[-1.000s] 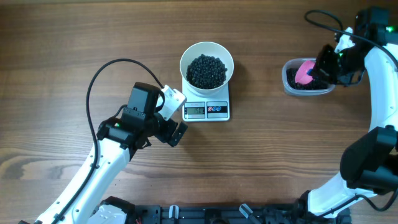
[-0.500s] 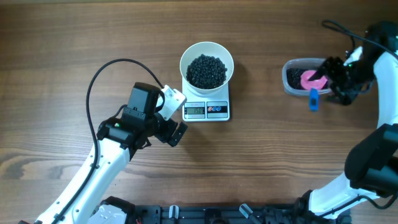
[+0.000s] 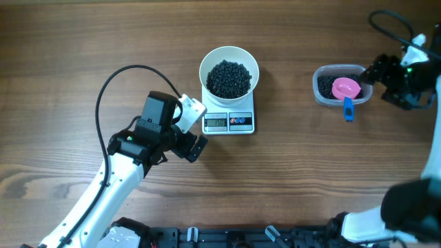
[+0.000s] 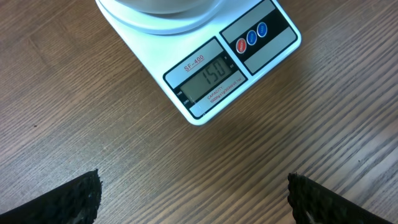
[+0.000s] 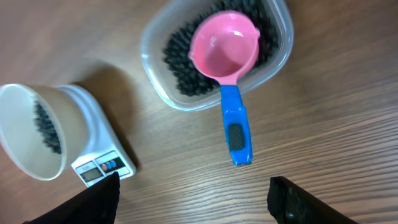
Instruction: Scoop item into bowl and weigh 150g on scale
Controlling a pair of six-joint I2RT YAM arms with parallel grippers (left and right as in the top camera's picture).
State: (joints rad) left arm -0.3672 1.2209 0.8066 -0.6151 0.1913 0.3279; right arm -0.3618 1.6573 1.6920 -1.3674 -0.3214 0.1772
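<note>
The white bowl (image 3: 229, 58), filled with black bean-like items (image 3: 229, 77), stands on the white scale (image 3: 229, 122). The scale's display (image 4: 205, 74) reads 150. My left gripper (image 3: 198, 129) is open just left of the scale, with bare wood between its fingers (image 4: 74, 199). A pink scoop (image 3: 346, 88) with a blue handle (image 5: 237, 130) lies in the clear tub (image 3: 321, 95) on more of the black items (image 5: 180, 62), its handle sticking out over the rim. My right gripper (image 3: 377, 77) is open to the right of the tub, apart from the scoop.
A black cable (image 3: 110, 89) loops over the table left of the scale. Wood tabletop lies between the scale and the tub. The right arm (image 3: 413, 200) runs along the right edge.
My right gripper has opened and let go of the scoop, which now lies in the tub. It has drawn back to the right. The left arm has not moved.
</note>
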